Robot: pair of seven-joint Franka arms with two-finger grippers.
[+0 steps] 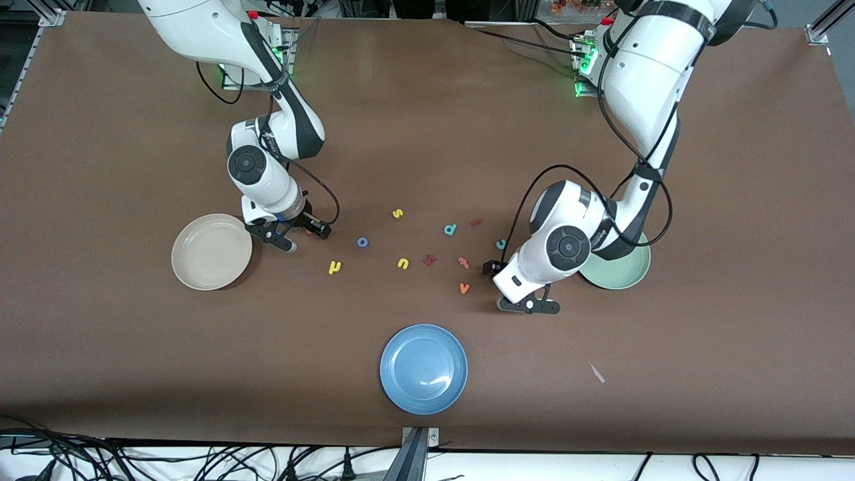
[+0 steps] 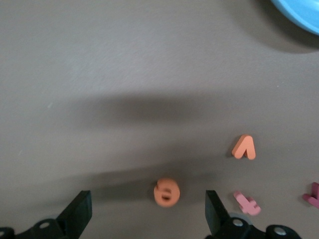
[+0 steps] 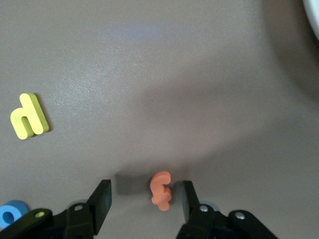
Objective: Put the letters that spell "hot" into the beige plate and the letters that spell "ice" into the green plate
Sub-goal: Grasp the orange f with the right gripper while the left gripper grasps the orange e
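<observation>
From the front, your right pincer (image 1: 288, 235) sits low just beside the beige plate (image 1: 212, 251), which lies toward the right arm's end of the table. A speck of orange shows at its fingers. The blue "o" (image 1: 362, 242) and the yellow "h" (image 1: 334, 267) lie loose near it, toward the table's middle, and this arm is the nearer one to both. Your left pincer (image 1: 529, 306) hangs low near the green plate (image 1: 618, 270), which the arm partly covers. The teal "c" (image 1: 500, 244) and the dark red "i" (image 1: 476, 222) lie near that arm. Both plates look empty.

In the left wrist view, the pincer (image 2: 147, 211) stands wide and holds nothing. The orange "e" (image 2: 166, 191) lies flat on the table between its fingers (image 2: 77, 211), slightly off centre. You would need to drop straight down before closing.

In the right wrist view, the pincer (image 3: 144, 201) is partly narrowed around the orange "t" (image 3: 161, 190), with a gap showing on one side, so I judge the grip not yet made. The letter's long axis runs along the fingers, and the squeeze comes across its narrow width.

No brand or label can be read, only the letters themselves.
</observation>
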